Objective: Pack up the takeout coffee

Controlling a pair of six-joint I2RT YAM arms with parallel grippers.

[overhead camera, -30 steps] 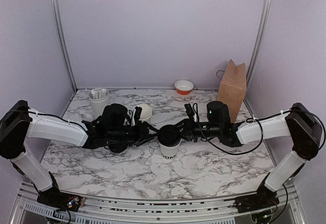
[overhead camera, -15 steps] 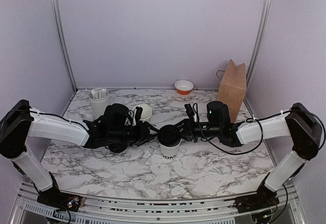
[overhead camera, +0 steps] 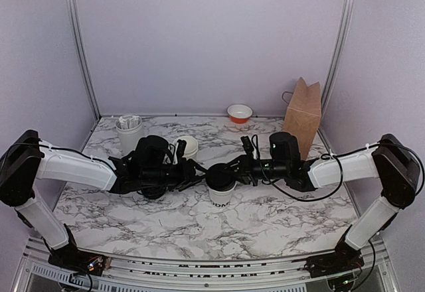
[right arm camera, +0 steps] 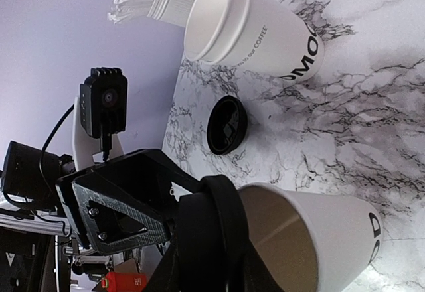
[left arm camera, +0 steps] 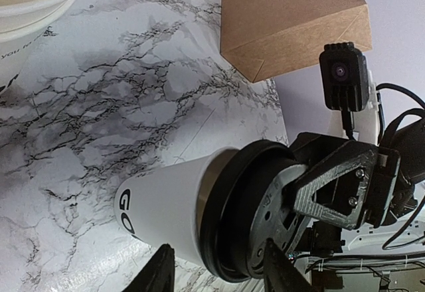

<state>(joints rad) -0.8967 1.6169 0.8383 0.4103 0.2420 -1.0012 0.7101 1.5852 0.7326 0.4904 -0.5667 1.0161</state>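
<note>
The takeout coffee cup [overhead camera: 221, 192] stands upright on the marble table [overhead camera: 265, 219], at mid-table between my two arms. The paper bag [overhead camera: 303, 116] is well apart from it, at the far right.

1. Right gripper [overhead camera: 236, 168]: fingers drawn close together on the black lid [left arm camera: 232, 212], which sits at the cup's rim. The right wrist view shows part of the cup's mouth beside the lid, so I judge it not seated all round.
2. Left gripper [overhead camera: 196, 172]: fingers [left arm camera: 161, 275] apart, beside the cup's left wall, one low and one at lid height. They clamp nothing. Whether they touch the cup I cannot tell.

Handling notes:
- The cup looks empty, so I expect it to be light and easy to tip or slide.
- Its thin paper wall should dent under a hard squeeze.
- I would take it just below the rolled rim, probably its stiffest band, with gentle force.
- The lid is stiffer plastic, and I would press it evenly.
</note>
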